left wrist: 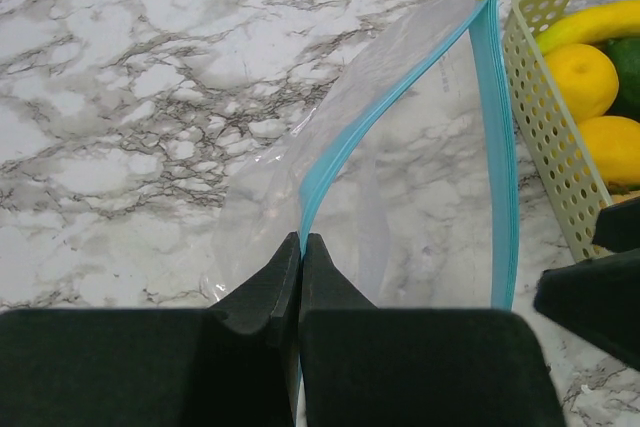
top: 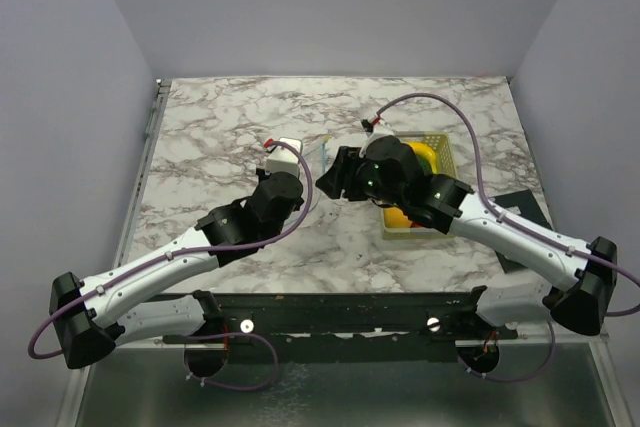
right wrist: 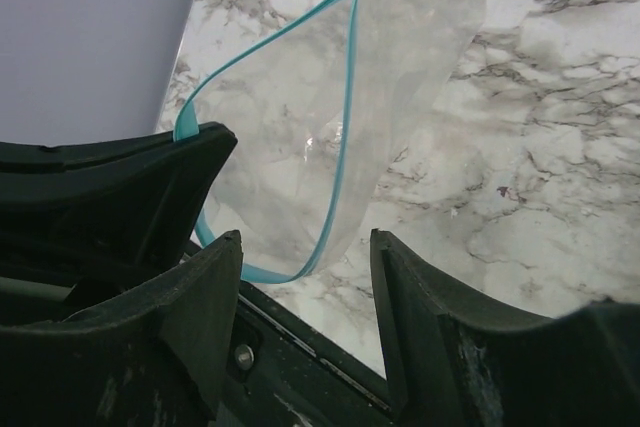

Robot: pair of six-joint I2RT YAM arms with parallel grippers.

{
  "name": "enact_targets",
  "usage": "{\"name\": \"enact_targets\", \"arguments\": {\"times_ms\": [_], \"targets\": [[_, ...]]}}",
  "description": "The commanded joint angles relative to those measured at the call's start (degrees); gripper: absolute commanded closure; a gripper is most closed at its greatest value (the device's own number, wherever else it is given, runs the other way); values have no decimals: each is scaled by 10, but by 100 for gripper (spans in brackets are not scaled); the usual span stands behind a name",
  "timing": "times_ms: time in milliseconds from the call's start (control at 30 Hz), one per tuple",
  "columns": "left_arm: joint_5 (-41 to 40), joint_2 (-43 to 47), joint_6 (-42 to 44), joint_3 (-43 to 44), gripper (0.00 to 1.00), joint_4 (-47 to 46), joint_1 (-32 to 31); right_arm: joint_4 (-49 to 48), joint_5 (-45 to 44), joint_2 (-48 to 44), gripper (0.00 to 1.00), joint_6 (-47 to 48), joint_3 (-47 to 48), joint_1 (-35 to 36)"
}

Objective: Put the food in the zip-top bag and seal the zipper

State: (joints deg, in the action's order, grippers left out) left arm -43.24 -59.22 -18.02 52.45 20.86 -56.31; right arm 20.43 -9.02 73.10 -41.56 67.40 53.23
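The left gripper [left wrist: 300, 247] is pinching the zipper [left wrist: 497, 147] of the gaping, empty bag [left wrist: 420, 177]; the right gripper [right wrist: 305, 277] is hanging open, holding nothing. The fruit [left wrist: 580, 77] is sitting in the basket [left wrist: 545, 137], unbagged.

No legible lettering, label, brand, number or sign is being displayed on anything in these views.

White left arm [top: 150, 272], white right arm [top: 520, 234], black joints [top: 275, 197], purple cables [top: 432, 97], matte black pincer fingers [left wrist: 260, 297]
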Motion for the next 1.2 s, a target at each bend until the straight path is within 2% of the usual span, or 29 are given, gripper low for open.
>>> {"name": "enact_targets", "arguments": {"times_ms": [0, 200, 333, 600, 733, 1167], "targets": [[14, -1, -7, -1, 100, -5, 4, -18, -8, 43, 40, -18, 14, 22], [17, 2, -7, -1, 100, -5, 4, -15, -42, 92, 40, -31, 25, 28], [23, 2, -7, -1, 100, -5, 4, -28, -40, 115, 46, -41, 24, 28], [34, 7, -4, 0, 100, -5, 4, -12, -92, 140, 78, -47, 24, 29], [42, 5, 3, 0, 100, -5, 4, -9, -132, 144, 99, -53, 15, 28], [44, 5, 11, 1, 100, -4, 4, 50, -301, 217, 100, -73, 9, 28]]}}
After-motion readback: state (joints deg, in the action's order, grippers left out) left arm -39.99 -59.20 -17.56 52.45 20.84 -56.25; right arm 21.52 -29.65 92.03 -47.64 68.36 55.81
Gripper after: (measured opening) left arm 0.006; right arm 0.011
